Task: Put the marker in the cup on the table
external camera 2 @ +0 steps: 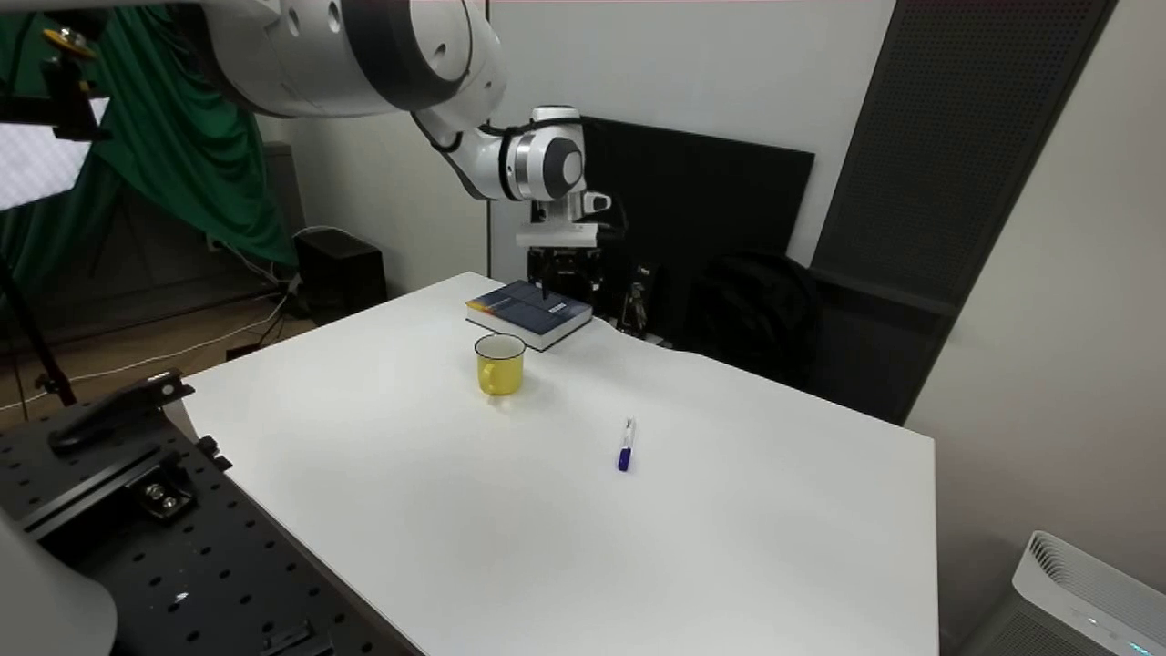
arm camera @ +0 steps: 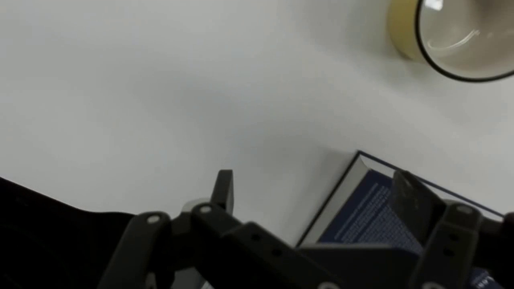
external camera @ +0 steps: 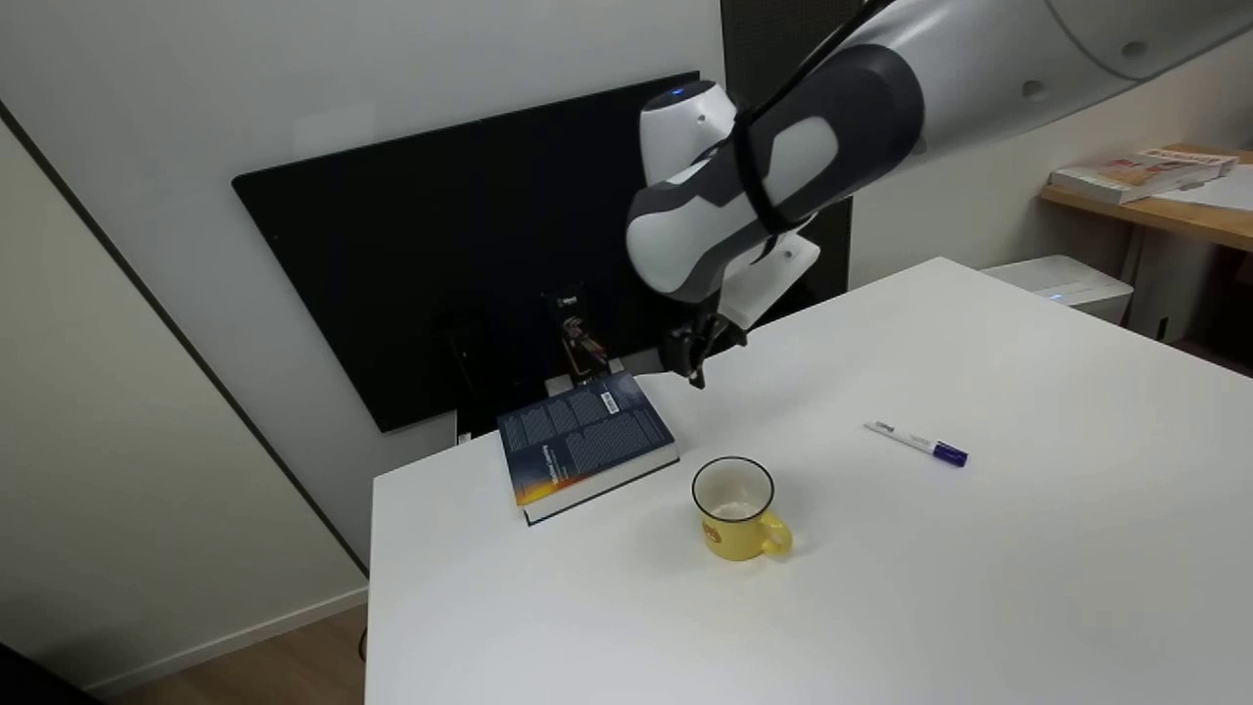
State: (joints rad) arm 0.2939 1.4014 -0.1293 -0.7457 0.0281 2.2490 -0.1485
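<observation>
The marker (external camera: pixel 915 444) lies flat on the white table (external camera: pixel 881 607), white with a dark blue cap. It also shows in an exterior view (external camera 2: pixel 626 445) and is out of the wrist view. The yellow cup (external camera: pixel 732 539) stands upright on the table; its inside looks bare. It also shows in an exterior view (external camera 2: pixel 500 372) and at the top right of the wrist view (arm camera: pixel 403 34). My gripper (arm camera: pixel 315 186) is open with nothing between its fingers. It hangs above the table's back edge by the book, away from cup and marker, as an exterior view (external camera: pixel 693 364) shows.
A thick blue-grey book (external camera: pixel 587 431) lies at the table's edge beside the cup, partly under my gripper in the wrist view (arm camera: pixel 361 212). A black panel (external camera: pixel 470 255) leans against the wall behind. A wooden desk (external camera: pixel 1155 208) with papers stands beyond the table.
</observation>
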